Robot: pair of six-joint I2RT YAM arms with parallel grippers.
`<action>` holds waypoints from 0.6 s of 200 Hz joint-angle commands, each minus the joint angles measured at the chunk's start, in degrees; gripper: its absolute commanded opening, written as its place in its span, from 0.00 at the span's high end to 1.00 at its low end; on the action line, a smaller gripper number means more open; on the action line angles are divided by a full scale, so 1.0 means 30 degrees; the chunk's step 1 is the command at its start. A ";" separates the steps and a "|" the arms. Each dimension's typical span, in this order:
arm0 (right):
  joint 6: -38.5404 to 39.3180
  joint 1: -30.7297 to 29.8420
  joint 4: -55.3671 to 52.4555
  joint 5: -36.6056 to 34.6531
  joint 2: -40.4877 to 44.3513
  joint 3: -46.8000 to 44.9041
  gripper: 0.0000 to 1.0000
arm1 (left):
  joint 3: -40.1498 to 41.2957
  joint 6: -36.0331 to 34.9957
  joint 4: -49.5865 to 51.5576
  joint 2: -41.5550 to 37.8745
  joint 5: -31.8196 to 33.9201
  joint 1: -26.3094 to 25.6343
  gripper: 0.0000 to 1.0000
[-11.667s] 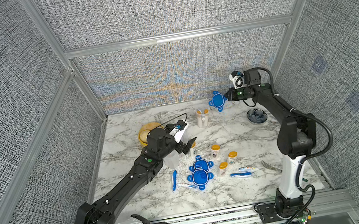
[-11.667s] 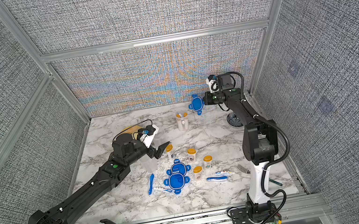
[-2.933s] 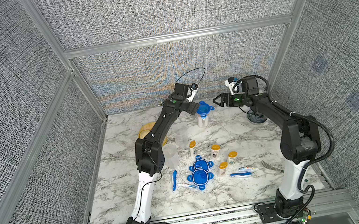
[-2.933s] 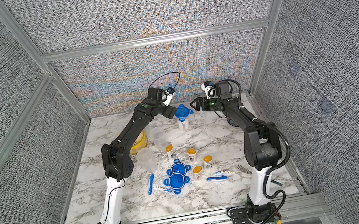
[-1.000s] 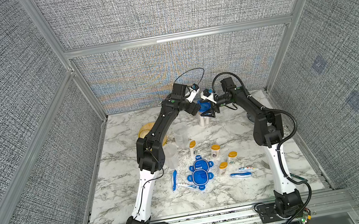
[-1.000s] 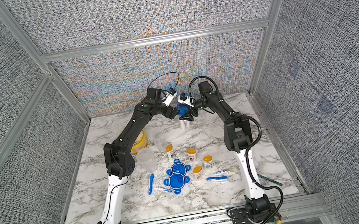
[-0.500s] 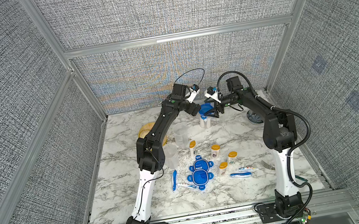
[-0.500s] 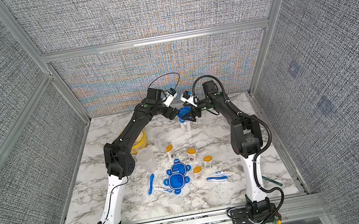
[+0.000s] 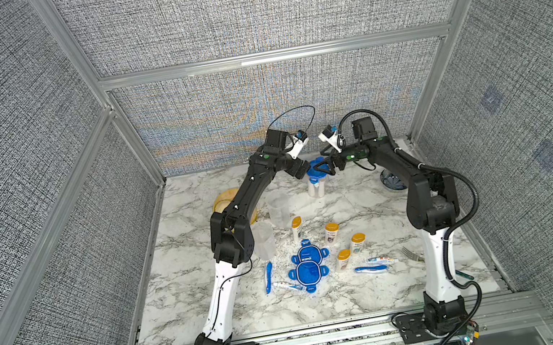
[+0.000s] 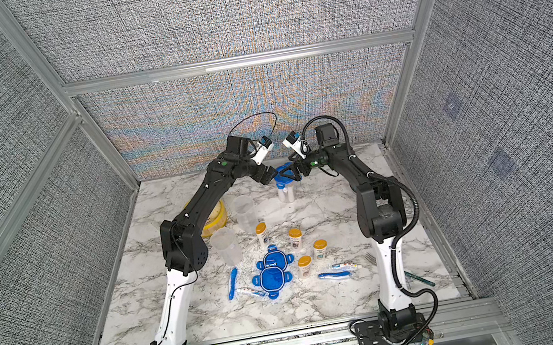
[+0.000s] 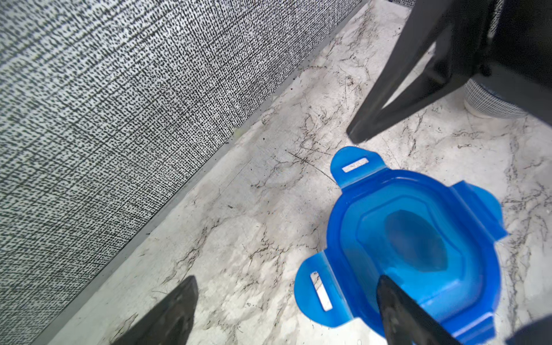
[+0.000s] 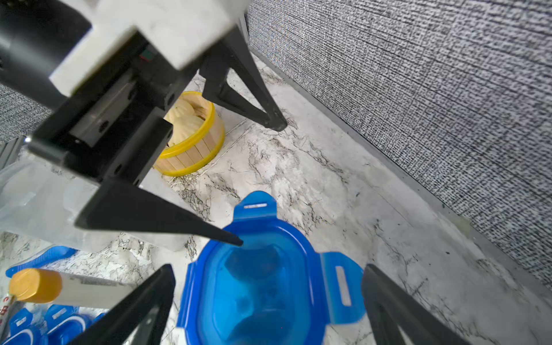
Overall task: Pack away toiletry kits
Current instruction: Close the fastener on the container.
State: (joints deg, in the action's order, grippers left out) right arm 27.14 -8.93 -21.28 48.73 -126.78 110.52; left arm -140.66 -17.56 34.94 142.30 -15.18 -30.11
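Observation:
At the back middle stands a clear tub with a blue clip lid on top, its tabs sticking out. My right gripper is open and straddles this lid, fingers just outside its edges. My left gripper is open too, one fingertip over the lid's rim and the other above bare table. In both top views the two grippers meet over that tub. Nearer the front stand two empty tubs, several orange-capped bottles, two loose blue lids, toothbrushes and toothpaste tubes.
A yellow steamer with buns sits at the back left under the left arm. A dark bowl is at the back right. A fork lies near the right arm's base. The back wall is close behind the lidded tub.
The right arm's elbow has shifted slightly to the left and its gripper has moved to the lidded tub. The left arm has moved to the lidded tub.

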 commanded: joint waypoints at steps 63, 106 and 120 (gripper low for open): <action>0.2597 -0.0686 -0.1440 -0.2547 -0.0271 0.0627 0.01 | 0.0011 -0.0064 -0.0328 0.0472 -0.0946 0.0104 0.07; 0.4943 -0.0811 -0.2572 -0.2492 -0.0054 0.0045 0.01 | 0.0004 -0.0035 -0.0343 0.0461 -0.0975 0.0104 0.07; 0.5378 -0.0788 -0.3122 -0.2308 -0.0157 0.0362 0.01 | 0.0001 -0.0035 -0.0340 0.0464 -0.0997 0.0102 0.07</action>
State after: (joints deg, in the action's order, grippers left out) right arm 38.76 -11.25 -26.68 41.60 -127.31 111.11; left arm -140.66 -17.28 32.67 143.24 -17.63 -29.80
